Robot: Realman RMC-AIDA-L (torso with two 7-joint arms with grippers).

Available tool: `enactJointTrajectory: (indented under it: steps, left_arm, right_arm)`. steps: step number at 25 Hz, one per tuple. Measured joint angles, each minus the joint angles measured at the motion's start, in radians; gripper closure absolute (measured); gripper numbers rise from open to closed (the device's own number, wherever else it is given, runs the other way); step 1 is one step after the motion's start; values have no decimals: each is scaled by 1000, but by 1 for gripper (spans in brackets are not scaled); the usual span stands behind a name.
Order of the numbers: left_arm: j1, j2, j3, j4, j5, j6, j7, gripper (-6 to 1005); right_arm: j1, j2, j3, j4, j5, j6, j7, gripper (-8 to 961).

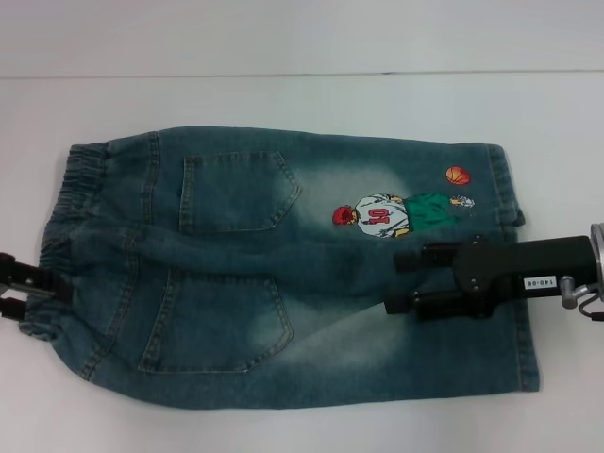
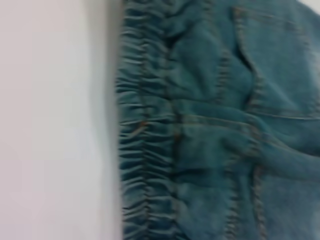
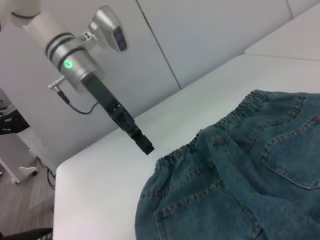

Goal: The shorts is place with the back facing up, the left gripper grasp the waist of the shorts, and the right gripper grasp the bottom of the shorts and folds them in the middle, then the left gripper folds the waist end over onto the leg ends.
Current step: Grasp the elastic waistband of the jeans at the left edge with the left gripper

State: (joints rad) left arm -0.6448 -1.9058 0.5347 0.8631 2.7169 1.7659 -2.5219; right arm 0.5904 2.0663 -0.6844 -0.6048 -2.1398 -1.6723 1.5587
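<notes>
Open left tool (image 1: 14, 288) hovers at the waistband at 9 o'clock, open right tool (image 1: 401, 280) above the legs at 3; shorts (image 1: 264, 274) lie waist-to-hem 9-to-3.

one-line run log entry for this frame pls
shorts: flat, back up, unfolded | left gripper: open at waistband edge, no grasp | right gripper: open over leg area, no grasp | table
</notes>
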Motion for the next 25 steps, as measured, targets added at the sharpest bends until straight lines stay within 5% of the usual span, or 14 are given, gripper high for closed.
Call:
enactJointTrajectory:
  steps: [25]
  left_arm:
    - [-12,-6,16,-65,65,-152,-61,125]
  right_arm:
    - [4,3,-29,8,0,29,0,146]
